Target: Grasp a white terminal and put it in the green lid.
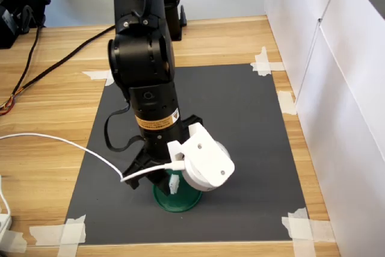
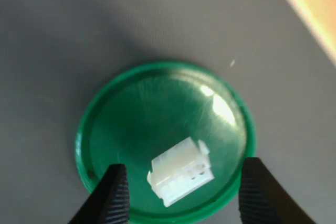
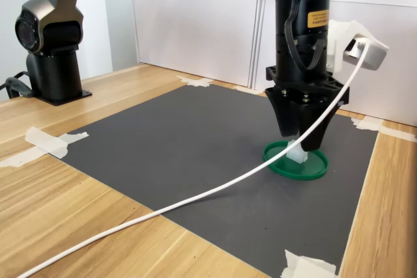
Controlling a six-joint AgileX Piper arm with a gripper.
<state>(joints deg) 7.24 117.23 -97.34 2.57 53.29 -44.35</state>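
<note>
One white terminal (image 2: 180, 170) and one green lid (image 2: 131, 124) are in sight, with one gripper (image 2: 182, 195) over them. The wrist view shows the terminal lying inside the lid, near its centre, between two dark fingertips (image 2: 113, 192) that stand spread with a clear gap on each side of the block. The exterior views hide that gap: in the second exterior view the gripper (image 3: 301, 146) reaches down onto the lid (image 3: 313, 168) and the terminal (image 3: 298, 154) looks as if it sits between the fingers, though contact is hard to judge there. In the first exterior view the wrist camera housing (image 1: 204, 161) covers part of the lid (image 1: 180, 201). The lid rests on a dark mat (image 1: 240, 118), taped at four corners.
</note>
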